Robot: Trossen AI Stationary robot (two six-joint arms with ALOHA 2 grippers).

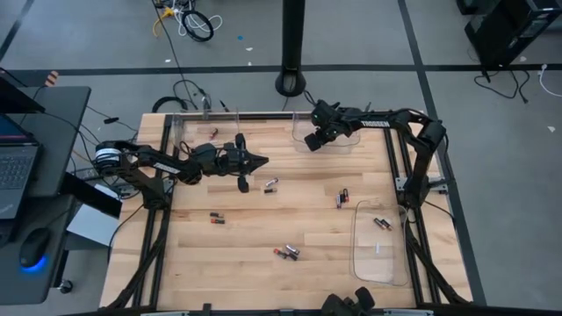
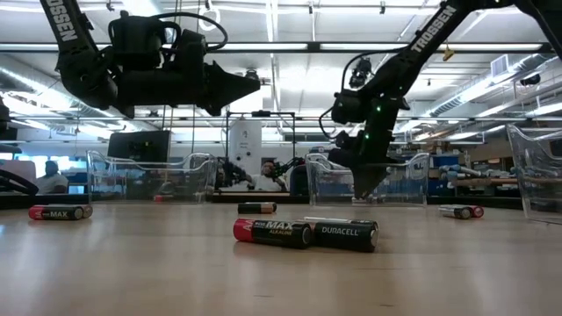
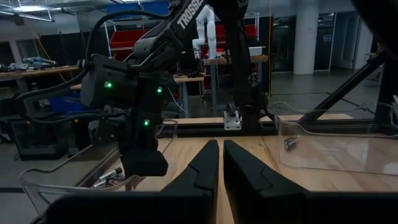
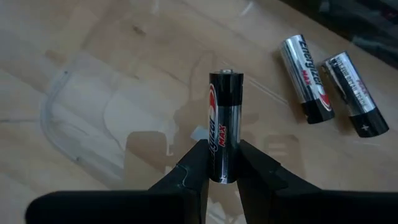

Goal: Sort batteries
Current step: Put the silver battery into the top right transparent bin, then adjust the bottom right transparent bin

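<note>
Gripping one black-and-silver cylindrical battery (image 4: 224, 124) marked "MAX": right gripper (image 4: 222, 176), over the clear plastic tray at the table's far right (image 1: 309, 146), two more cells below it. Closed on nothing: left gripper (image 1: 260, 161), above the table's far left. Lying near centre: two dark batteries reading "MAX" (image 2: 271, 233) and "DURACELL" (image 2: 341, 233).

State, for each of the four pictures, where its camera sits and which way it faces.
High: overhead, facing down; both arms over the table.
Low: table height, facing level; both arms overhead.
Left wrist: past the shut left gripper toward the right arm.
Right wrist: down past the right gripper clamping a battery over a clear tray.
Shared: high and low both show the right gripper.
</note>
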